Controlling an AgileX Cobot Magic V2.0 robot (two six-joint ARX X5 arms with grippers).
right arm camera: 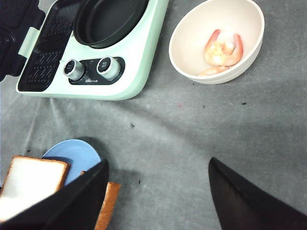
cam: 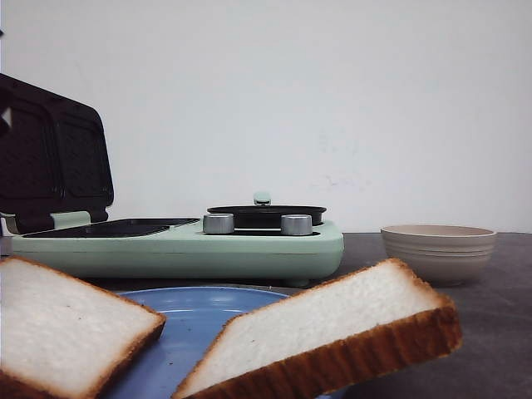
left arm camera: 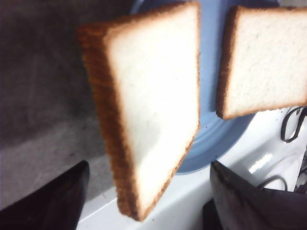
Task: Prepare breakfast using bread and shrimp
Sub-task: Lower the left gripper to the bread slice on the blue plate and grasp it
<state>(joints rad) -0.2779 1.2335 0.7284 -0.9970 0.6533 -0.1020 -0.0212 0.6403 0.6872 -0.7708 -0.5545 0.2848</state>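
Two slices of white bread lie on a blue plate (cam: 191,320) at the near left: one flat (cam: 58,324), the other (cam: 332,320) tilted over the plate's right rim. In the left wrist view both slices show (left arm camera: 153,105) (left arm camera: 266,57). My left gripper (left arm camera: 148,165) is open above them, its fingers either side of the overhanging slice's corner and not touching it. Shrimp (right arm camera: 223,50), pink-orange and curled, lie in a beige bowl (right arm camera: 192,43). My right gripper (right arm camera: 158,165) is open and empty over bare grey table, between plate (right arm camera: 76,153) and bowl.
A mint-green sandwich maker (cam: 183,245) stands behind the plate, its dark lid (cam: 50,158) raised at the left and a black round pan (cam: 266,214) on its right side. The bowl (cam: 438,249) stands to its right. A white table edge (left arm camera: 230,177) with cables (left arm camera: 292,124) runs close to the plate.
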